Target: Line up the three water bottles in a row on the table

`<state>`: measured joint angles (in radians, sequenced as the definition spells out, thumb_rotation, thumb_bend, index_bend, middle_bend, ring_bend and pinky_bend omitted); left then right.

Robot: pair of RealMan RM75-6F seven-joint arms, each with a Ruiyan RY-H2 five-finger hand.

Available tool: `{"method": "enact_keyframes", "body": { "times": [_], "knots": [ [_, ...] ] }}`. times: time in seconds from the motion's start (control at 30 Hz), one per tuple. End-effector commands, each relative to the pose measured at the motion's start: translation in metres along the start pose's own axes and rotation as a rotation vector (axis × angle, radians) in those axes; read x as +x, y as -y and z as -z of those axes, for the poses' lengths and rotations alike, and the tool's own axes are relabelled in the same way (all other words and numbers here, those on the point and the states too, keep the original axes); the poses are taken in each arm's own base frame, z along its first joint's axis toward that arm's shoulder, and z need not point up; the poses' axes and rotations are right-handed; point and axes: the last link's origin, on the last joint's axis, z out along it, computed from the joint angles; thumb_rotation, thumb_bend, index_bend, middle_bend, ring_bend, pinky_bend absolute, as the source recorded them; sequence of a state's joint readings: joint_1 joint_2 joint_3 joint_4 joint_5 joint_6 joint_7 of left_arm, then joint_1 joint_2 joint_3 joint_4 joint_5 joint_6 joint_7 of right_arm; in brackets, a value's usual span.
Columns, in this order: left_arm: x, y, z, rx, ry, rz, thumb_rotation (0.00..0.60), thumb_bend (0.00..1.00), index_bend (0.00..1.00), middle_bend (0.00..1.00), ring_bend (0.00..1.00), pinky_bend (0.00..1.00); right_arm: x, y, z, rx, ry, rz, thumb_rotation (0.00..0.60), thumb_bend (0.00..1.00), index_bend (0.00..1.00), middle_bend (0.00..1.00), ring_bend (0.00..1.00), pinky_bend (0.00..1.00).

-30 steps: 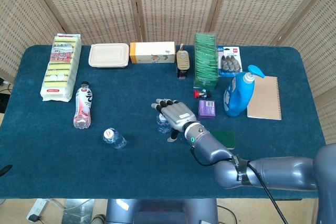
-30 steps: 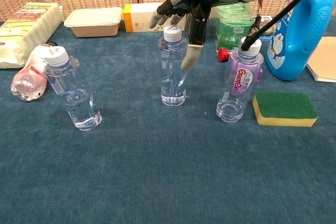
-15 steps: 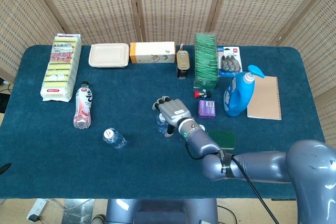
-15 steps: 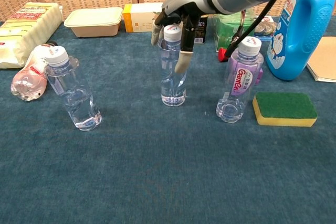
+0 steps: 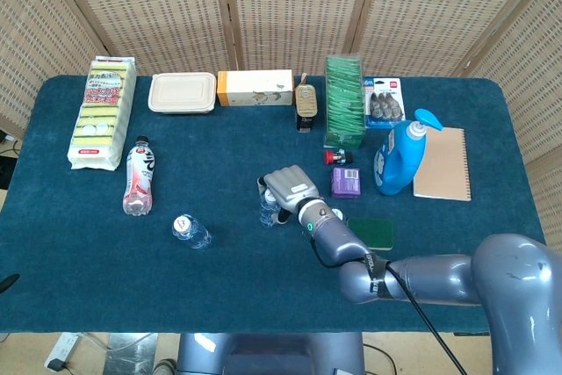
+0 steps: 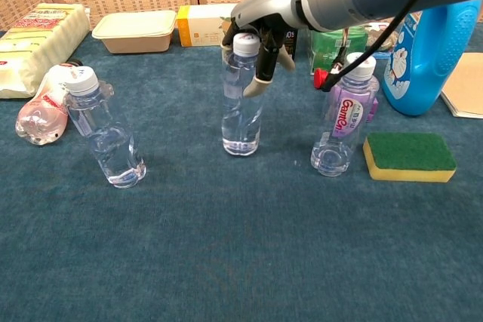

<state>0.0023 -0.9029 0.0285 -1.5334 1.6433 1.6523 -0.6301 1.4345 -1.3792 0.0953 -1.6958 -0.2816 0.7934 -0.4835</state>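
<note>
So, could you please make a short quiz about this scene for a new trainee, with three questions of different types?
1. True or false: the right hand grips the middle bottle near its cap.
2. What lies directly right of the purple-labelled bottle in the chest view? A) notebook B) green sponge C) lunch box
3. Fill in: the left clear bottle stands ____, not tilted.

Key: 1 true; 2 B; 3 upright.
</note>
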Motion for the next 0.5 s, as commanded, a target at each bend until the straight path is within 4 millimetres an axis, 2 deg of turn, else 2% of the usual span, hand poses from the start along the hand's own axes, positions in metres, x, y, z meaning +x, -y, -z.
{"method": "enact_keyframes", "body": {
  "times": [0.03,0.3,0.5],
  "knots": [
    [0.0,0.0,0.001,-0.002,0.002,-0.001,0.6,0.12,0.0,0.0,0.0,0.04,0.003,0.0,0.008,0.022,-0.018,-0.028,0.6,0.45,0.46,0.45,0.43,0.67],
    [-0.002,-0.002,0.001,-0.012,0.011,-0.003,0.6,0.12,0.0,0.0,0.0,0.04,0.015,0.0,0.047,0.105,-0.07,0.011,0.6,0.47,0.47,0.45,0.43,0.67],
    [-0.004,-0.005,0.003,-0.022,0.015,-0.009,0.6,0.12,0.0,0.0,0.0,0.04,0.009,-0.004,0.067,0.134,-0.075,0.044,0.6,0.47,0.47,0.45,0.43,0.67]
  ]
}}
